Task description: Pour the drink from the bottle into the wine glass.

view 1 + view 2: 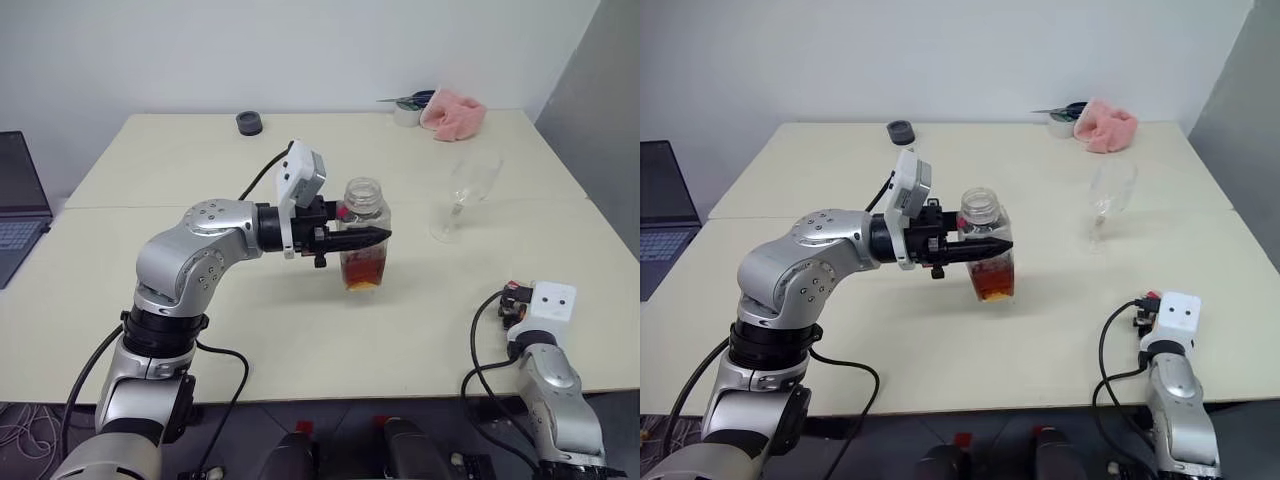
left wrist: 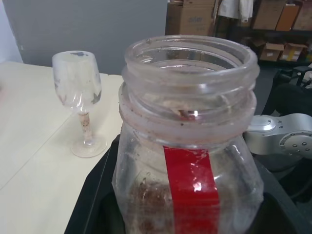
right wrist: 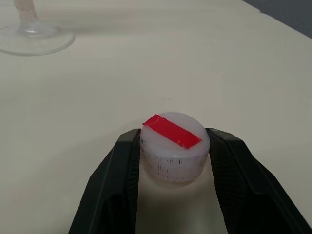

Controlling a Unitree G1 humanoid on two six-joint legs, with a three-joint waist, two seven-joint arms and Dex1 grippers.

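Note:
My left gripper (image 1: 376, 238) is shut on the bottle (image 1: 364, 212) and holds it upright over the middle of the table. The bottle is clear plastic with a red label strip (image 2: 190, 187), and its wide mouth is uncapped. The amber-brown drink (image 1: 362, 270) fills its lower part. The wine glass (image 1: 466, 192) stands to the right and a little farther back, apart from the bottle; it is also seen as the wine glass (image 2: 80, 100) from the left wrist. My right gripper (image 3: 173, 139) is shut on the white cap (image 3: 173, 146) with a red strip, low over the table's front right.
A black round object (image 1: 249, 122) sits at the table's far edge. A pink cloth (image 1: 455, 112), a tape roll (image 1: 405, 115) and scissors lie at the far right corner. A laptop (image 1: 20, 200) stands off the table's left side.

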